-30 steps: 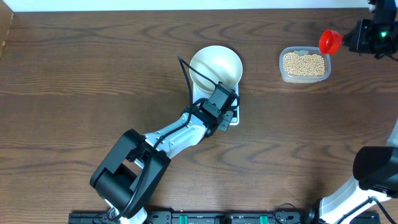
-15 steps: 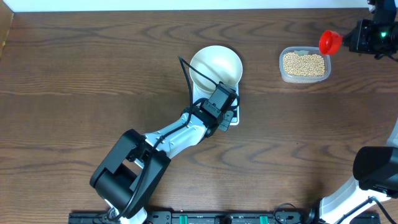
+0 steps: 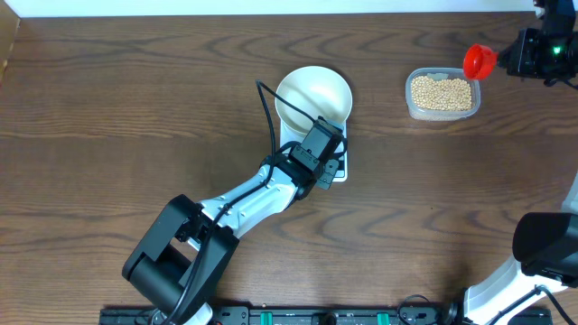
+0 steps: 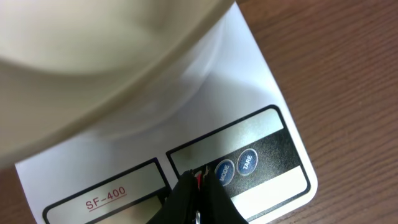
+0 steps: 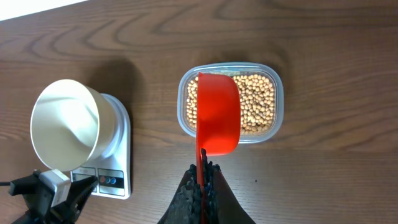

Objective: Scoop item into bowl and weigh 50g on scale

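Left arm (image 3: 253, 199) stretched forward, jaws closed, tip at scale (image 4: 249, 81) buttons (image 4: 236, 167).

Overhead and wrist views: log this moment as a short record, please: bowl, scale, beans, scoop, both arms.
bowl: white, empty, sitting on the scale
scale: white, button panel not covered by the bowl
beans: in the clear tub, to the right of the bowl
scoop: red, no beans seen in it, above the tub
left fingers: shut, tips at the scale's buttons beside MODE
right fingers: shut on the scoop handle
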Robot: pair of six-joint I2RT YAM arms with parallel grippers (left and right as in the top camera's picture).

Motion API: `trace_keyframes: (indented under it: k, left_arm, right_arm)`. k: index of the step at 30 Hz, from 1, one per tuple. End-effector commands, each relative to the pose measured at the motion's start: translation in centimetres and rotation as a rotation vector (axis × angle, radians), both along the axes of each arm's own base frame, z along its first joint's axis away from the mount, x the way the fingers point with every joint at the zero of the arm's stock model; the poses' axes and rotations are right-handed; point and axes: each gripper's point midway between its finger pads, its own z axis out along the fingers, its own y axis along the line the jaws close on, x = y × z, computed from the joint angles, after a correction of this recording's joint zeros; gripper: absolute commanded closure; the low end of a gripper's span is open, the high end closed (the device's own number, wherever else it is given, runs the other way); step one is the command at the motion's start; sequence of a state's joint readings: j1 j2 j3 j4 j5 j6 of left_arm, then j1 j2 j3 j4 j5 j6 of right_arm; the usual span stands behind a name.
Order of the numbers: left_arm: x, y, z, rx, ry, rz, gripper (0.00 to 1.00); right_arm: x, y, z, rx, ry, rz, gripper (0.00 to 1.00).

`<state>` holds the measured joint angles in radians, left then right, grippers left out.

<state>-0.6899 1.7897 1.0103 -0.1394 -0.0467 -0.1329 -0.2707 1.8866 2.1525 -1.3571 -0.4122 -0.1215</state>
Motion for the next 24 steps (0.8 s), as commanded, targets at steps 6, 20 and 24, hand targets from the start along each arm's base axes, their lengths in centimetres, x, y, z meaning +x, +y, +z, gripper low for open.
trace_keyframes:
  k: [6,20,24]
  left_arm:
    - [-0.4,0.4,-3.4,0.052,0.074,-0.001,0.93]
    - [-0.9,0.8,-5.3,0.08,0.112,0.002,0.93]
    - [-0.7,0.7,-4.5,0.069,0.098,0.002,0.93]
  right_arm:
    - [0.2,0.4,-0.1,0.008,-0.003,0.024,0.99]
    - [0.2,0.4,-0.1,0.007,-0.004,0.024,0.99]
    - [0.2,0.4,-0.1,0.008,-0.003,0.024,0.99]
